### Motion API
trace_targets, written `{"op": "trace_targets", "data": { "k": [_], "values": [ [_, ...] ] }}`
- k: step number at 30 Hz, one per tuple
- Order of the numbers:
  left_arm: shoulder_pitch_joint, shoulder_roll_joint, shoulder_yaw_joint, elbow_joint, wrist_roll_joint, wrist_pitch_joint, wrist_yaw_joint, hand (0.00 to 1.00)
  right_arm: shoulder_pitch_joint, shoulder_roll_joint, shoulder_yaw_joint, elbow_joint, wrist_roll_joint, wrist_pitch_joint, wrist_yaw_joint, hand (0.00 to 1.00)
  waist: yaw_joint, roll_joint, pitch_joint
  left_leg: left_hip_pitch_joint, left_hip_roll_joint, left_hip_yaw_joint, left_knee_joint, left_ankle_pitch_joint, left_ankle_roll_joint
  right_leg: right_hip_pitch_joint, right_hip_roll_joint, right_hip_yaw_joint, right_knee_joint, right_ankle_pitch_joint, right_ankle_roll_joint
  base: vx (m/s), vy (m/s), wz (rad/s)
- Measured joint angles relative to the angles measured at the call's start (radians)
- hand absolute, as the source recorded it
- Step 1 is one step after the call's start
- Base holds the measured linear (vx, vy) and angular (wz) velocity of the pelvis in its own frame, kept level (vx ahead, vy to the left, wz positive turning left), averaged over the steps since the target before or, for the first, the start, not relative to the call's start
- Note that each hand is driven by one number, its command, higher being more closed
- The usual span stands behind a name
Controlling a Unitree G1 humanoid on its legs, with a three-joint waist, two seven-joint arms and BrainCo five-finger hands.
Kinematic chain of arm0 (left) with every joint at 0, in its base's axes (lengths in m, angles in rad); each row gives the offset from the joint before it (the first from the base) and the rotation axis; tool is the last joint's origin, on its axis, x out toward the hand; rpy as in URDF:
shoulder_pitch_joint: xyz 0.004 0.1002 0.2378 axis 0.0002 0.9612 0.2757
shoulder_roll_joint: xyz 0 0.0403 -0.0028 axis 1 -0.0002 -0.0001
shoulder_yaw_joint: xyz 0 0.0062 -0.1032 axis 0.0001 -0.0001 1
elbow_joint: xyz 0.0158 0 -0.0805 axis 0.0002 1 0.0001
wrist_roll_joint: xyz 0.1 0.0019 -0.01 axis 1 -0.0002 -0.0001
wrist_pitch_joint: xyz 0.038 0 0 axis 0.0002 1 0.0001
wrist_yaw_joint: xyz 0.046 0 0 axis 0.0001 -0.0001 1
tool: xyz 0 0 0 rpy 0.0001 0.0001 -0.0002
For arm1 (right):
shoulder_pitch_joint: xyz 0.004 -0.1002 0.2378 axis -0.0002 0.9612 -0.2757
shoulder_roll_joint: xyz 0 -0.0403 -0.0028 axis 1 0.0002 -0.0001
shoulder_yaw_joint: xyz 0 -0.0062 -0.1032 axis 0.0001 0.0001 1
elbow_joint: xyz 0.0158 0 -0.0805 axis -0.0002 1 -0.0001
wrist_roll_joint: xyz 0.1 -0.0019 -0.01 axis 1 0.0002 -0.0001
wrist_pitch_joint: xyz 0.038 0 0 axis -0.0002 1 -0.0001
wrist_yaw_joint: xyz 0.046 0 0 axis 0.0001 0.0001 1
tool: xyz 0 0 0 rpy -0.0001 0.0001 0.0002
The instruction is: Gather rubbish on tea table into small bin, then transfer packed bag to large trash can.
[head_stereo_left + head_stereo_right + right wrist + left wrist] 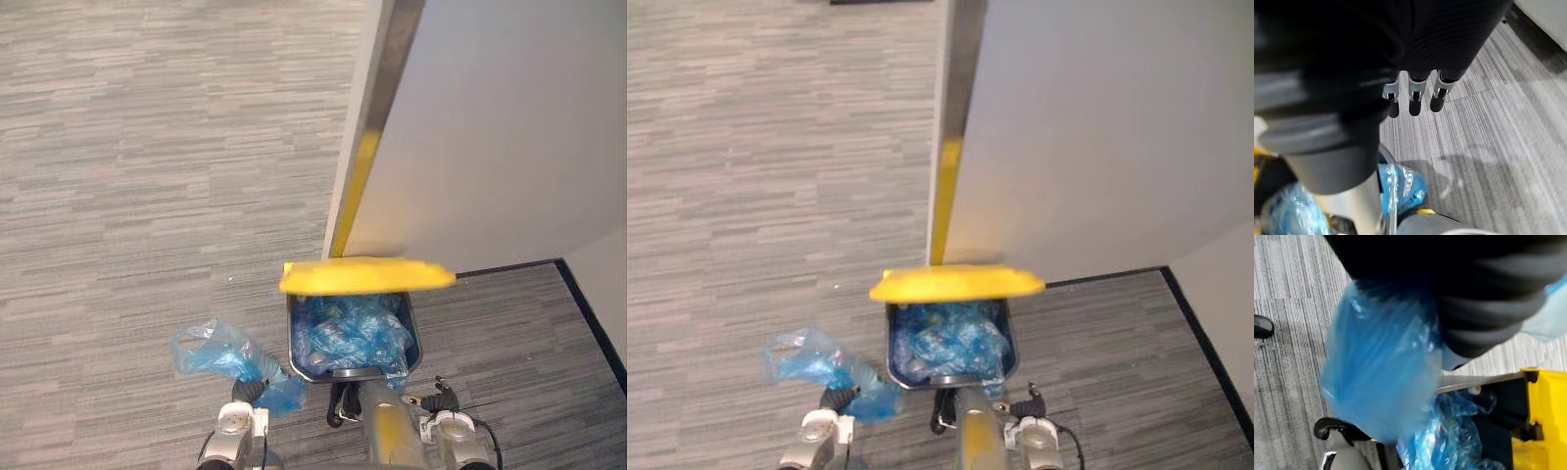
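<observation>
The fingers [1414,100] of your right hand [442,399] hang loosely extended above the grey carpet floor [147,147]. They hold nothing, and the hand sits near the right front corner of the large trash can [292,338].

Your left hand [247,392] is at the can's left front corner. The blue bag [220,354] wraps over it, so you cannot tell how that hand is closed. The bag is crumpled, translucent plastic. It billows out to the left of the hand, outside the can's rim and just beside its left wall.

The can stands open, with its yellow lid [364,275] raised on the far side. Inside is more crumpled blue plastic [353,333], filling it nearly to the rim.

Behind the lid rises a pale grey wall panel [509,127]. Its near edge carries a yellow strip [358,186].
</observation>
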Motion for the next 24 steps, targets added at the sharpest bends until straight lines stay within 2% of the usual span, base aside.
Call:
{"op": "trace_targets", "data": {
  "k": [2, 3, 5, 6, 7, 9, 10, 11, 14, 18, 24],
  "values": [
    [0.001, 0.012, -0.001, -0.008, 0.0, 0.0, 0.0, 1.0, -0.032, 0.004, 0.068, -0.022, -0.002, -0.001, 0.002, 0.0, 0.002, 0.0, -0.007, -0.008, 0.001, -0.014, -0.011, 0.002, -0.002, -0.01, 0.004, 0.008, -0.006, 0.009, -0.015, 0.01, -0.051, 0.08],
    [0.002, 0.016, -0.001, -0.018, 0.0, -0.001, 0.001, 1.0, -0.058, 0.005, 0.097, -0.056, -0.008, -0.003, 0.002, 0.0, 0.012, 0.0, -0.008, -0.008, 0.003, -0.017, -0.014, 0.002, -0.002, -0.01, 0.009, 0.019, -0.008, 0.012, -0.019, -0.05, -0.057, 0.09],
    [0.004, 0.026, -0.002, -0.043, 0.0, -0.005, 0.004, 1.0, -0.101, 0.002, 0.116, -0.113, -0.037, -0.006, 0.0, 0.0, 0.032, 0.007, -0.023, -0.036, 0.023, -0.02, -0.023, 0.0, -0.001, -0.027, 0.019, 0.013, -0.03, 0.024, -0.001, -0.11, -0.067, 0.17],
    [0.007, 0.036, -0.004, -0.056, 0.0, -0.01, 0.004, 1.0, -0.142, -0.01, 0.132, -0.137, -0.037, -0.009, -0.001, 0.0, 0.031, 0.014, -0.042, -0.083, 0.029, -0.022, -0.029, -0.001, 0.002, -0.047, 0.027, -0.004, -0.075, 0.029, 0.022, -0.15, -0.073, 0.49],
    [-0.002, 0.048, -0.019, -0.075, -0.003, -0.013, 0.011, 1.0, -0.201, -0.034, 0.146, -0.148, -0.037, -0.01, -0.005, 0.0, 0.029, 0.012, -0.039, -0.124, 0.029, -0.015, -0.022, 0.008, 0.02, -0.056, 0.049, 0.018, -0.124, 0.04, 0.028, -0.2, -0.087, 0.65],
    [0.002, 0.051, -0.036, -0.106, -0.013, -0.021, 0.024, 1.0, -0.271, -0.064, 0.145, -0.147, -0.036, -0.007, -0.012, 0.0, 0.033, 0.004, -0.036, -0.168, 0.008, -0.012, 0.035, -0.005, 0.023, -0.045, 0.046, 0.031, -0.157, 0.084, 0.015, -0.17, -0.039, 0.43],
    [0.015, 0.051, -0.044, -0.124, -0.022, -0.032, 0.024, 1.0, -0.317, -0.077, 0.147, -0.149, -0.034, -0.007, -0.017, 0.0, 0.045, 0.001, -0.034, -0.164, 0.007, -0.014, 0.05, -0.012, 0.012, -0.037, 0.045, 0.032, -0.157, 0.088, 0.016, -0.19, 0.004, 0.12],
    [0.023, 0.052, -0.053, -0.127, -0.03, -0.038, 0.025, 1.0, -0.364, -0.089, 0.146, -0.153, -0.025, -0.008, -0.022, 0.0, 0.043, -0.001, -0.032, -0.167, 0.006, -0.013, 0.044, -0.016, 0.005, -0.037, 0.041, 0.032, -0.156, 0.096, 0.022, -0.17, 0.014, 0.05],
    [0.02, 0.053, -0.068, -0.141, -0.051, -0.038, 0.026, 1.0, -0.418, -0.125, 0.145, -0.153, 0.009, -0.007, -0.035, 0.0, 0.039, -0.017, -0.021, -0.179, 0.002, -0.015, -0.001, -0.019, 0.01, -0.04, 0.035, 0.032, -0.186, 0.121, 0.023, -0.12, 0.021, 0.34],
    [0.045, 0.062, -0.078, -0.201, -0.063, -0.038, 0.026, 1.0, -0.511, -0.152, 0.145, -0.153, 0.048, 0.01, -0.044, 0.0, 0.047, -0.042, 0.008, -0.183, -0.003, -0.013, -0.029, -0.013, 0.002, -0.031, 0.055, 0.071, -0.256, 0.187, 0.036, -0.09, 0.047, -0.07],
    [0.048, 0.072, -0.144, -0.31, -0.101, -0.04, 0.023, 1.0, -0.593, -0.185, 0.145, -0.153, 0.093, 0.011, -0.049, 0.0, 0.043, -0.039, 0.029, -0.18, -0.002, 0.012, -0.023, 0.011, -0.037, -0.024, 0.067, 0.086, -0.277, 0.215, -0.001, 0.02, 0.055, -0.1]
  ]
}}
